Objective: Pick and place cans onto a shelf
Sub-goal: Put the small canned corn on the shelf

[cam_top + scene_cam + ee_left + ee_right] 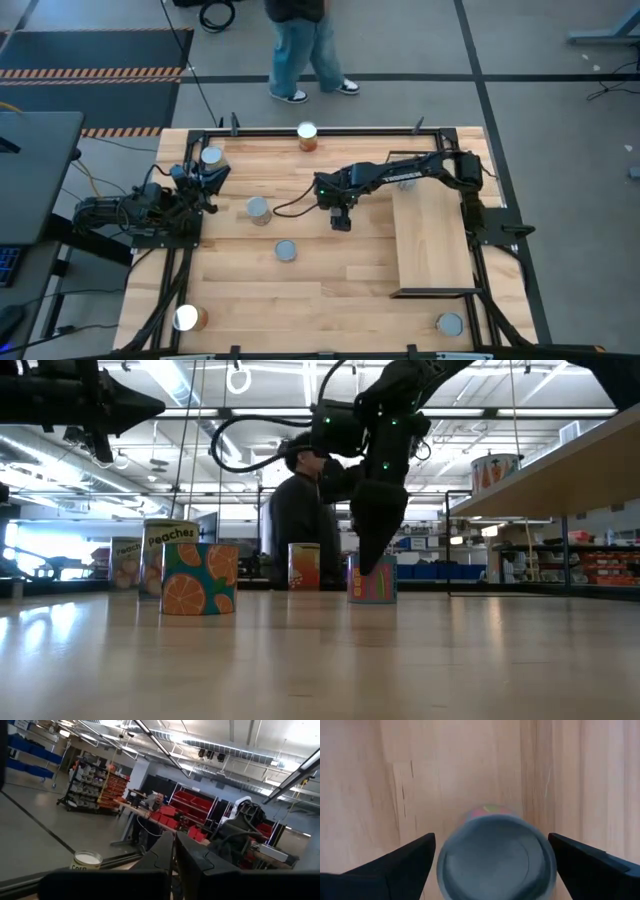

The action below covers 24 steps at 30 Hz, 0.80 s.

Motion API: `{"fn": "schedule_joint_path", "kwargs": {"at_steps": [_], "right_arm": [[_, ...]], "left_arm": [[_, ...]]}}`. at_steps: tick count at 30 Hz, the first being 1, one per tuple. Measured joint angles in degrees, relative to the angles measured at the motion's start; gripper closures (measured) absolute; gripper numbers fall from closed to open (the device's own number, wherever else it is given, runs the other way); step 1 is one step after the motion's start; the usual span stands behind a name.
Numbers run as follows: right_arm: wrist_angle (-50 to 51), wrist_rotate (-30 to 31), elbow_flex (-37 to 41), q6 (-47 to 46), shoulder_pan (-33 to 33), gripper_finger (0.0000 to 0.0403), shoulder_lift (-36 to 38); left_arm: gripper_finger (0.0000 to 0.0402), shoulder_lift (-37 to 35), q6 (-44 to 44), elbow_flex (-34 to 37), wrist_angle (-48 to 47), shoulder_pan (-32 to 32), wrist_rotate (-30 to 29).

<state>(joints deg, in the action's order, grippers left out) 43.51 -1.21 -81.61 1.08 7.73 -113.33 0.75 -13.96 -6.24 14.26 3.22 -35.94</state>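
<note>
Right wrist view: right gripper (pixel 492 865) directly above a can (pixel 496 856), jaws spread wide, one each side of its grey lid, not touching yet. High view puts that gripper (pixel 342 221) mid-worktop, just left of the shelf (pixel 432 240); can itself is hidden under the arm there. Low view shows the multicoloured can (pixel 372 580) upright on the worktop (pixel 320 660) w/ the arm coming down over it.

Handling, my read: small rigid tin, prob light-to-moderate, printed side wall smooth so could slip if pinched near the rim. Best grip mid-height, across the diameter, jaws square to the wall.

Other cans scattered: orange-print one (pixel 197 577), peaches one (pixel 168 555). Shelf already has a can on it.

Left gripper (pixel 205 180) parked at left edge; jaws shut.
</note>
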Motion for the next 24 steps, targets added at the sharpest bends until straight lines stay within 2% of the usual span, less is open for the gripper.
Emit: {"fn": "schedule_joint_path", "kwargs": {"at_steps": [6,11,19,24], "right_arm": [[0.2,0.1,0.1,-1.1,0.0,0.0055,-1.6],[0.7,0.1,0.1,-7.2,0.0,0.0109,-0.1],[2.1,-1.4,0.1,-22.9,0.4,0.0114,15.0],[8.3,5.4,0.1,-36.4,3.0,0.0107,27.8]], "left_arm": [[0.0376,0.0,0.2,0.0,0.1,0.0,0.0],[0.0376,0.0,0.2,0.0,0.2,0.0,0.0],[0.0377,0.0,0.0,0.0,0.2,0.0,0.0],[0.0376,0.0,0.0,0.0,0.2,0.0,0.0]]}}
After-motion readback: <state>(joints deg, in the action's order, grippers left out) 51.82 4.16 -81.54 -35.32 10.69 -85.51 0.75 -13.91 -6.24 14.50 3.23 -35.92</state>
